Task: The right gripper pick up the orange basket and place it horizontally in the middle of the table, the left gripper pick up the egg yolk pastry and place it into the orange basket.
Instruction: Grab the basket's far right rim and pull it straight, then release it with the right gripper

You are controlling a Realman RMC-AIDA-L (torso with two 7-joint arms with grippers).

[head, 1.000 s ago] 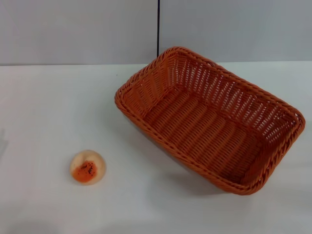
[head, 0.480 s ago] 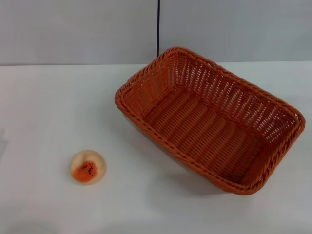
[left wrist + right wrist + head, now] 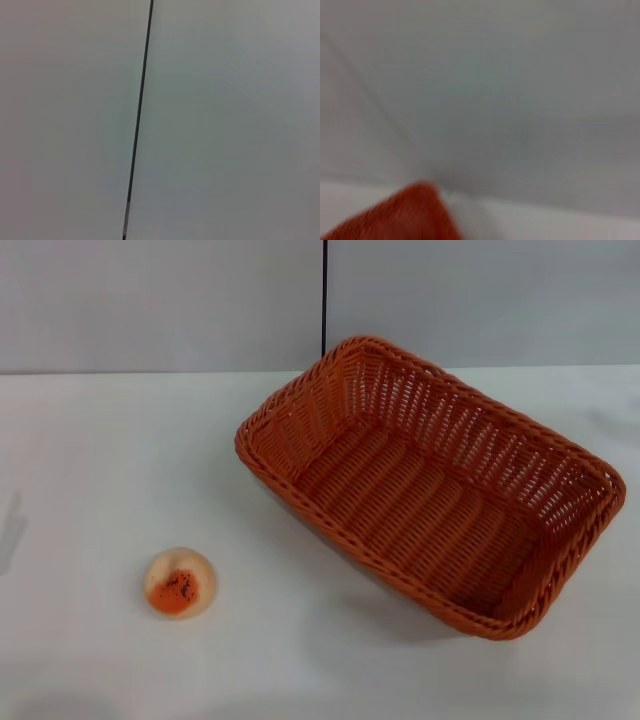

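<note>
Neither claw appears in any view, so how they stand cannot be told. Nearest on the white counter, toward the robot's left, sits the egg yolk pastry, orange patch up. Farther back and to the right, well apart from it, rests the orange basket, set diagonally, its corner edging into the right wrist view.

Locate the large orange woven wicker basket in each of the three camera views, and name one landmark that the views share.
Head view: the large orange woven wicker basket sits right of centre on the white table, lying at a slant.
Left wrist view: not in it; only the grey wall.
Right wrist view: a blurred orange corner at the bottom edge, most likely the basket.
Shared landmark: the dark vertical wall seam, in head and left wrist views.
</note>
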